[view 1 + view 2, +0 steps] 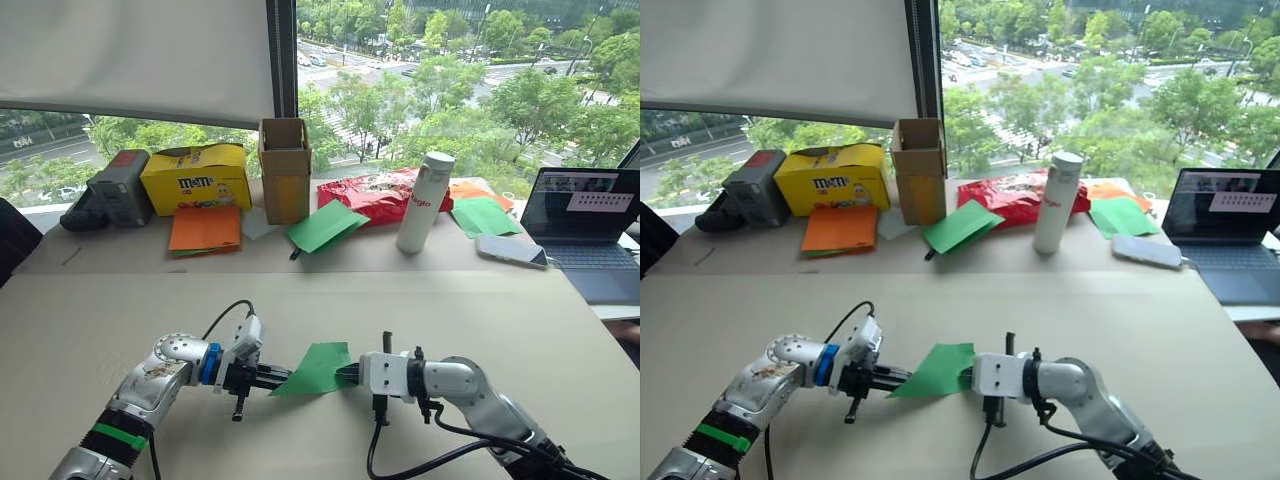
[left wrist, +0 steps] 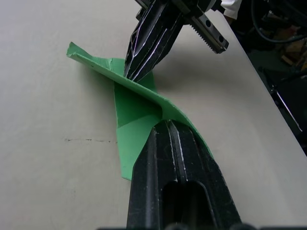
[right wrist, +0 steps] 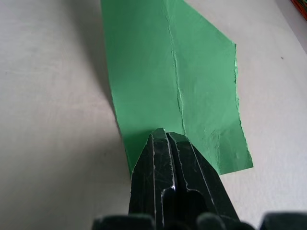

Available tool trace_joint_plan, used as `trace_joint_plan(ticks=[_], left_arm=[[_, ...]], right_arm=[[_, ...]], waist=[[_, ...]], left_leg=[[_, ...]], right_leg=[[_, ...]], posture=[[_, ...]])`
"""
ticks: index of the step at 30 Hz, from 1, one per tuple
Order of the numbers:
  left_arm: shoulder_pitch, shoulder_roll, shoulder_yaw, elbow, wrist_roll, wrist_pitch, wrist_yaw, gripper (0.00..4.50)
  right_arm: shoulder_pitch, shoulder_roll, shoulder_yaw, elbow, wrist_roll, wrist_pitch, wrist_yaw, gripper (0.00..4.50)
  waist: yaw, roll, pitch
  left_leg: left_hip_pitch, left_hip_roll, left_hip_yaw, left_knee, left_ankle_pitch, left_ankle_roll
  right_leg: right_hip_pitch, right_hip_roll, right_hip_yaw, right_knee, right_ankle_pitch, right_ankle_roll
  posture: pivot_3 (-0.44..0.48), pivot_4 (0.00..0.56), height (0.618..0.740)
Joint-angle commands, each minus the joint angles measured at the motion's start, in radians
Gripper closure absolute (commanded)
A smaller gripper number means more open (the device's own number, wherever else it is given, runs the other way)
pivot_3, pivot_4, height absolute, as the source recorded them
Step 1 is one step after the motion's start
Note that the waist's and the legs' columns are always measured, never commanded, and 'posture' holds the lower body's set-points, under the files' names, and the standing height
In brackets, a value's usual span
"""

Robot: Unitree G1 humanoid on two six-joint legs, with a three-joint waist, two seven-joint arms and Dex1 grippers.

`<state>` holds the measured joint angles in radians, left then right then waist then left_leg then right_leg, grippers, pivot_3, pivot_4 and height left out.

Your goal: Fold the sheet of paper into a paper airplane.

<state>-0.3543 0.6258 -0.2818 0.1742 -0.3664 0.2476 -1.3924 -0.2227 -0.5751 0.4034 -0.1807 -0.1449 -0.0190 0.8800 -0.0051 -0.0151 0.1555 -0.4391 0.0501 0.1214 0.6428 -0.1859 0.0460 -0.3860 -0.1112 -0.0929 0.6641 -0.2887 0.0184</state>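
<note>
We pinch the sheet of paper low over the counter, left tool and right tool each closed on one end. It is thin, light and tears easily, so we hold the edges.

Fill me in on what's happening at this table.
A two-armed robot is folding a sheet of paper into a plane. The left tool and the right tool are each shut on opposite ends of the green sheet, holding it partly folded just above the table. It already has creases but is not yet a finished plane.
</note>
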Motion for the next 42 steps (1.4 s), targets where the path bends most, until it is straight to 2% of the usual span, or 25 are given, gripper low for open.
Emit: trace_joint_plan(ticks=[1, 5, 10, 14, 18, 21, 24, 27, 30, 34, 37, 42], left_arm=[[-0.038, -0.046, -0.036, 0.079, 0.051, -0.078, -0.040, 4.50], [-0.062, -0.111, -0.037, 0.151, 0.076, -0.116, -0.044, 4.50], [-0.055, -0.163, 0.018, 0.106, 0.007, -0.034, -0.027, 4.50], [-0.034, -0.122, 0.085, 0.029, -0.005, 0.032, 0.030, 4.50], [-0.024, -0.037, 0.222, -0.003, -0.010, 0.061, 0.147, 4.50], [0.012, 0.001, 0.285, -0.111, -0.075, 0.114, 0.156, 4.50], [0.086, 0.014, 0.326, -0.315, -0.232, 0.235, 0.134, 4.50], [0.152, 0.007, 0.295, -0.461, -0.311, 0.320, 0.157, 4.50], [0.191, -0.009, 0.211, -0.474, -0.220, 0.286, 0.208, 4.50], [0.233, -0.012, 0.131, -0.384, -0.074, 0.195, 0.267, 4.50], [0.273, -0.013, 0.115, -0.336, -0.031, 0.145, 0.278, 4.50], [0.364, -0.064, 0.119, -0.310, 0.035, 0.081, 0.398, 4.50]], right_arm=[[0.023, -0.017, 0.026, 0.016, -0.037, 0.024, 0.010, 4.47], [0.025, -0.018, 0.026, 0.012, -0.040, 0.024, 0.009, 4.47], [0.026, -0.013, 0.032, 0.021, -0.050, 0.019, 0.005, 4.47], [0.018, -0.005, 0.044, 0.037, -0.060, 0.012, 0.005, 4.47], [0.003, -0.001, 0.049, 0.054, -0.060, 0.009, 0.006, 4.47], [-0.003, 0.004, 0.052, 0.056, -0.060, 0.012, 0.008, 4.47], [-0.012, 0.008, 0.055, 0.058, -0.058, 0.016, 0.012, 4.47], [-0.020, 0.013, 0.059, 0.064, -0.058, 0.016, 0.014, 4.47], [-0.026, 0.018, 0.064, 0.073, -0.062, 0.010, 0.015, 4.47], [-0.021, 0.014, 0.063, 0.073, -0.064, 0.006, 0.010, 4.47], [-0.015, 0.008, 0.058, 0.069, -0.065, 0.006, 0.008, 4.47], [-0.005, -0.008, 0.039, 0.047, -0.065, 0.000, -0.002, 4.47]], waist=[[0.003, 0.000, -0.001], [0.007, 0.003, -0.005], [0.007, 0.003, -0.009], [0.003, 0.003, -0.009], [-0.001, 0.003, -0.009], [-0.006, 0.003, -0.009], [-0.007, 0.002, -0.009], [-0.007, 0.002, -0.009], [-0.007, 0.002, -0.009], [-0.006, 0.002, -0.009], [-0.006, 0.002, -0.009], [-0.006, 0.004, -0.012]], left_leg=[[0.000, 0.000, 0.000, 0.000, 0.000, 0.000], [0.000, 0.000, 0.000, 0.001, 0.000, 0.001], [0.000, 0.000, 0.000, 0.002, -0.001, 0.002], [0.000, 0.000, 0.000, 0.002, -0.001, 0.002], [0.000, 0.002, -0.001, 0.002, -0.001, 0.002], [0.000, 0.002, -0.002, 0.002, -0.001, 0.002], [0.000, 0.001, -0.002, 0.002, -0.001, 0.001], [0.000, 0.001, -0.002, 0.002, 0.000, 0.000], [0.002, 0.002, -0.003, 0.001, 0.001, -0.001], [0.006, 0.002, -0.002, -0.001, 0.000, 0.000], [0.006, 0.002, -0.002, -0.001, -0.001, 0.001], [0.007, 0.002, -0.002, -0.001, -0.001, 0.001]], right_leg=[[0.000, 0.000, 0.000, 0.000, 0.000, 0.000], [0.001, 0.000, 0.000, 0.000, 0.000, 0.000], [0.001, 0.000, 0.000, 0.000, 0.000, 0.000], [0.002, 0.000, 0.000, 0.000, 0.000, 0.000], [0.003, 0.002, 0.000, 0.001, 0.000, 0.000], [0.001, 0.001, 0.000, 0.000, 0.000, 0.000], [0.001, 0.000, 0.000, 0.000, 0.000, 0.000], [0.002, 0.000, 0.000, 0.000, 0.000, 0.000], [0.003, 0.001, 0.000, 0.001, 0.000, 0.000], [0.006, 0.001, 0.000, 0.000, -0.001, 0.000], [0.005, 0.001, 0.000, 0.000, -0.001, -0.001], [0.006, -0.002, 0.000, -0.001, -0.001, -0.001]], posture=[[0.000, 0.150, 0.740], [0.000, 0.150, 0.740], [0.000, 0.150, 0.740], [0.000, 0.150, 0.740], [0.000, 0.150, 0.740], [0.000, 0.150, 0.740], [0.000, 0.150, 0.740], [0.000, 0.150, 0.740], [0.000, 0.150, 0.740], [0.000, 0.150, 0.740], [0.000, 0.150, 0.740], [0.000, 0.150, 0.740]])
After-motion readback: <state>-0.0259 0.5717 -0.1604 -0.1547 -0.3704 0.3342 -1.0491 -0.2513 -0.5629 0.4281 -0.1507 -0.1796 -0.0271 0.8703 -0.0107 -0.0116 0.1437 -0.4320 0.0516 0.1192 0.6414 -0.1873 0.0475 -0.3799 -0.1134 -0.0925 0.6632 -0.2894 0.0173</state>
